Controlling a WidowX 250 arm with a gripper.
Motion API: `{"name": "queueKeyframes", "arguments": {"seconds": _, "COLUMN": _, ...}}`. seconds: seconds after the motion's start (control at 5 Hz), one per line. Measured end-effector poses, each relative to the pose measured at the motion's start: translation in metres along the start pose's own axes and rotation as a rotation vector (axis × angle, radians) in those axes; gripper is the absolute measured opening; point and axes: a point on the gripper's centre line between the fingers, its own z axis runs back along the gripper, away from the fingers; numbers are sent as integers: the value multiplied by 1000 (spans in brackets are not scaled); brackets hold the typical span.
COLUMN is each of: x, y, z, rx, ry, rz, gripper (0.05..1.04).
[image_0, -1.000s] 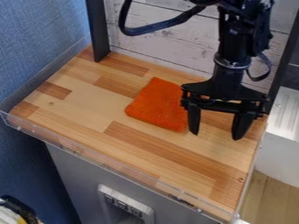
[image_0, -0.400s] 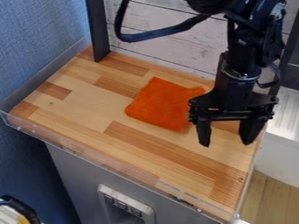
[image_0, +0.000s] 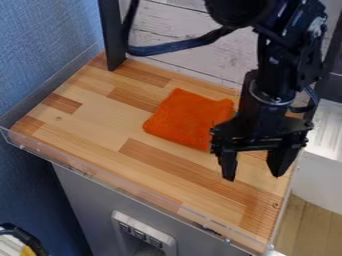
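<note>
Orange fuzzy square cloth (image_0: 186, 119) lying flat, slightly askew, toward rear of striped light-and-dark wooden countertop (image_0: 97, 120). Textured blue wall (image_0: 40, 55) along left side; whitewashed plank panel (image_0: 184, 50) behind. Grey cabinet (image_0: 83, 205) below countertop. Black robot arm (image_0: 274, 75) hanging over right part. Clear plastic strip (image_0: 120, 190) along front edge. Black two-finger gripper (image_0: 253, 177) above wood, front right of cloth, overlapping its right edge in view; fingers spread wide, pointing down, nothing between them; contact with cloth unclear.
</note>
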Motion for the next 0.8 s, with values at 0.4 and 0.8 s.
{"name": "queueKeyframes", "arguments": {"seconds": 0.4, "x": -6, "y": 5, "z": -2, "rx": 19, "ry": 12, "rz": 30, "gripper": 999}}
{"name": "queueKeyframes", "arguments": {"seconds": 0.8, "x": -10, "y": 6, "z": -2, "rx": 29, "ry": 37, "rz": 20, "gripper": 999}}
